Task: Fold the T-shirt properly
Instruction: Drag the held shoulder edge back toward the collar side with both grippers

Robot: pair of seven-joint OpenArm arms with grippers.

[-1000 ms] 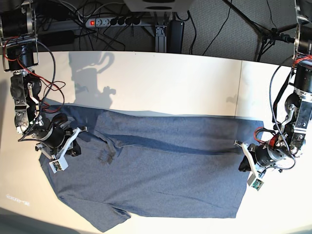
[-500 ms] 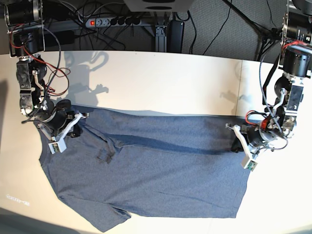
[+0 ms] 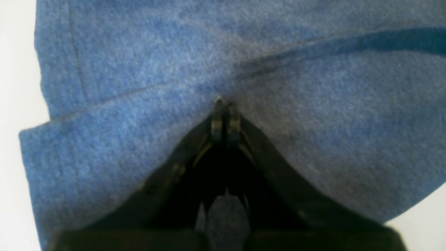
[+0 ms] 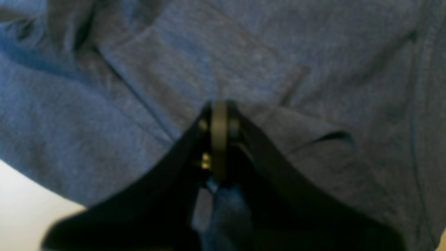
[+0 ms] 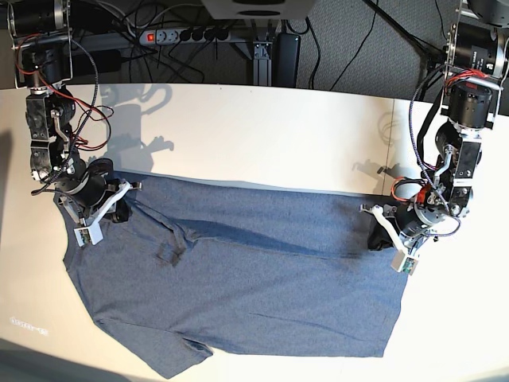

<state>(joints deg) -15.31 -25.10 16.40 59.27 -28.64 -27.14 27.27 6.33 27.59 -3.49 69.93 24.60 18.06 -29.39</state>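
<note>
T-shirt lay spread on the white table, its far edge folded over. Left gripper and right gripper were each over the shirt, fingers pressed together. Both had moved farther back than a second earlier, leaving the fold where it was.

table: white top, seam seen at 3 o'clock, hard shadows cast at 10 o'clock | floor: dark grey carpet at 12 o'clock | power strip: red switch lit, black cables laid around
</note>
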